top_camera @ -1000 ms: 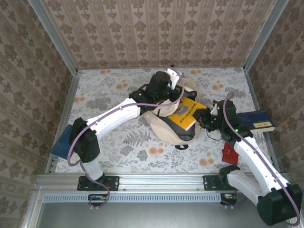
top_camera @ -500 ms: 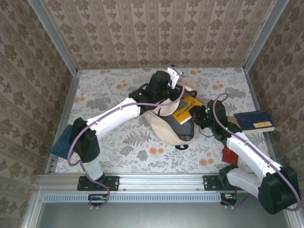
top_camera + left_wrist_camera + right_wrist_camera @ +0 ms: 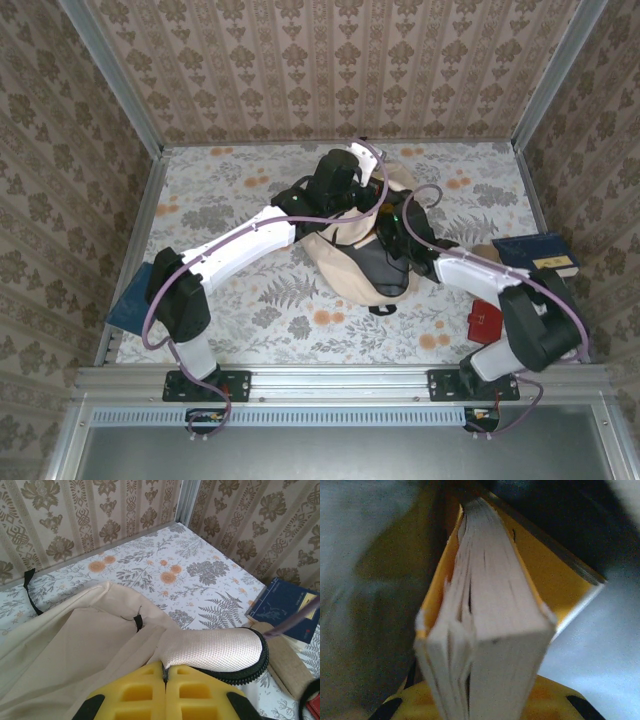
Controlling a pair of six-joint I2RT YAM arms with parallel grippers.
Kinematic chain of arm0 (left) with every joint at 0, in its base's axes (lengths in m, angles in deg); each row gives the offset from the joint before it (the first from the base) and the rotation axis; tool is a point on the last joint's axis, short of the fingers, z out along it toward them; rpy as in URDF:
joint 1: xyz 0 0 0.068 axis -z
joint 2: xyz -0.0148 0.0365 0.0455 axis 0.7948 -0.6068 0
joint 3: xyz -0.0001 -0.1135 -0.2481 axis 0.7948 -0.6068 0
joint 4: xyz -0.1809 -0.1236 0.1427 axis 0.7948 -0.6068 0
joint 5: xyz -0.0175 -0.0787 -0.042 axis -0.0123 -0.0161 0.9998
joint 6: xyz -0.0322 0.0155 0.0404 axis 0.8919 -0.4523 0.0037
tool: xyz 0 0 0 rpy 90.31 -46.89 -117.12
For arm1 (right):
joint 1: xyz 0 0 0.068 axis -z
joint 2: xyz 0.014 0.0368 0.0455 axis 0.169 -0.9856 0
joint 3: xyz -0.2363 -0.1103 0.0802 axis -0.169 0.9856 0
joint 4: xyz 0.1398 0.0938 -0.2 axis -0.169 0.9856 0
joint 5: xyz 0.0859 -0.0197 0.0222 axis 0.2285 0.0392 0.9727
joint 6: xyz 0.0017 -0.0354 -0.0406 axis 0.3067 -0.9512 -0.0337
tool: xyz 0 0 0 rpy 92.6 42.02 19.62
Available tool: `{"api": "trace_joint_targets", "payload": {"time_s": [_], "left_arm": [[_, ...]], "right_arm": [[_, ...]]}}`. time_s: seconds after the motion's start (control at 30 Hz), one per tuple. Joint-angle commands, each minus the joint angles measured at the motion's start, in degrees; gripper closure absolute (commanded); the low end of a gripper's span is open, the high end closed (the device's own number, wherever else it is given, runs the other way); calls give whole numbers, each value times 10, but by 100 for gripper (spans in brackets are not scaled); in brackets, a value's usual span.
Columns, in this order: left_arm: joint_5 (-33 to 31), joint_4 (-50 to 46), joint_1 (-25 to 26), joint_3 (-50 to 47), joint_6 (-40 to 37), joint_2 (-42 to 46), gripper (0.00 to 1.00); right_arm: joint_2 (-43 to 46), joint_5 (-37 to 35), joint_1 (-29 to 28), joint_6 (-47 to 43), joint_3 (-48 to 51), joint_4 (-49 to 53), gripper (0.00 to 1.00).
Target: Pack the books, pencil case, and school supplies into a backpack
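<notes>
The beige backpack (image 3: 335,262) lies mid-table with its dark mouth open toward the right. My left gripper (image 3: 352,198) is shut on the rim of that opening, and the fabric (image 3: 75,645) and the white mesh flap (image 3: 215,647) rise from between the yellow fingers (image 3: 135,690). My right gripper (image 3: 393,224) reaches into the mouth, shut on the yellow book (image 3: 490,630), which is seen edge-on with its pages fanned and dark lining around it. From above only a sliver of that book (image 3: 384,211) shows. One navy book (image 3: 537,253) lies at the right, another (image 3: 130,306) at the left edge.
A small red square thing (image 3: 485,322) lies near the right arm's base. A tan oblong item (image 3: 287,662) rests beside the navy book (image 3: 287,610). Patterned walls and metal rails close in the table on three sides.
The right arm has swung left and carried the yellow book from on top of the backpack into its mouth, so most of the cover is now hidden. The left arm has held still.
</notes>
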Motion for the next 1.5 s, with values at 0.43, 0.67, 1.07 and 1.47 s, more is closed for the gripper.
{"api": "trace_joint_targets", "payload": {"time_s": [0.43, 0.67, 1.07, 1.47], "left_arm": [[-8, 10, -24, 1, 24, 40, 100], [-11, -1, -30, 2, 27, 40, 100], [0, -4, -43, -9, 39, 35, 100], [40, -57, -65, -44, 91, 40, 49]], "right_arm": [[-192, -1, -4, 10, -152, -22, 88], [-138, 30, -3, -13, -122, -4, 46], [64, 86, 15, 6, 29, 24, 33], [310, -29, 37, -127, 80, 296, 36]]}}
